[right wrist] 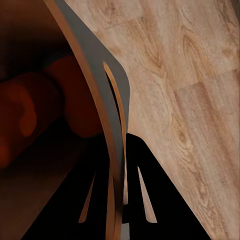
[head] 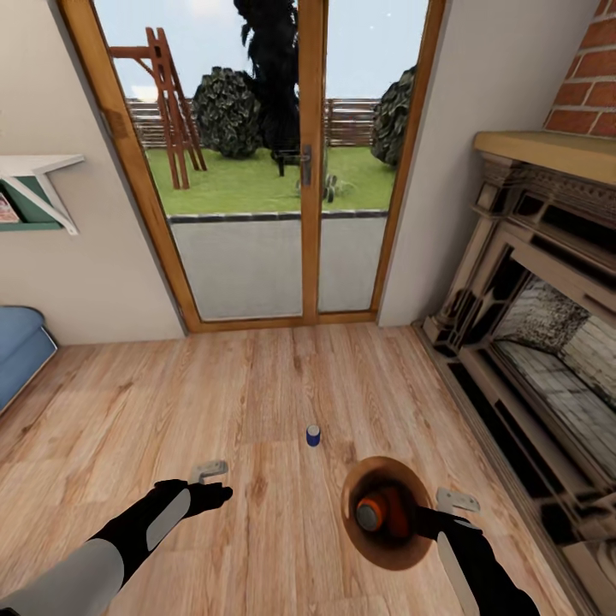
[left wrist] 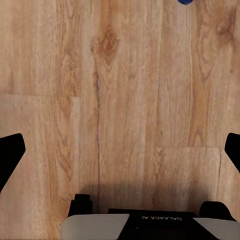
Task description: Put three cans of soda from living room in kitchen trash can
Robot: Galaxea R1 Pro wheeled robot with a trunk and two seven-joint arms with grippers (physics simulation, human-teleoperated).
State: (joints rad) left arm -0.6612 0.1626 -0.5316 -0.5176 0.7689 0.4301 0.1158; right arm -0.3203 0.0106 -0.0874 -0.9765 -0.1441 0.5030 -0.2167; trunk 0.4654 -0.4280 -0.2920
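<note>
Right gripper (head: 428, 516) clamped on rim of round copper-brown bin (head: 402, 554), orange cans (head: 381, 512) inside. Left gripper (left wrist: 122, 150) wide open, empty, above wood plank floor (head: 257, 385); small dark blue can (head: 313, 435) upright ahead.

Floor (head: 257, 385): light wood planks, brown grain and knots. Blue can (head: 313, 435), grey top, ahead of and between both grippers. Bin (head: 387, 513) clamped in right gripper (head: 436, 518): copper-brown wall, dark inside; orange can (head: 376, 513) with grey top within it. Left gripper (head: 210, 483): black, with pale grey panels. Door frame (head: 310, 171): orange-brown wood, green lawn behind it. Chimney (head: 590, 77): red brick. Sofa (head: 21, 351), far left of left gripper: blue.
</note>
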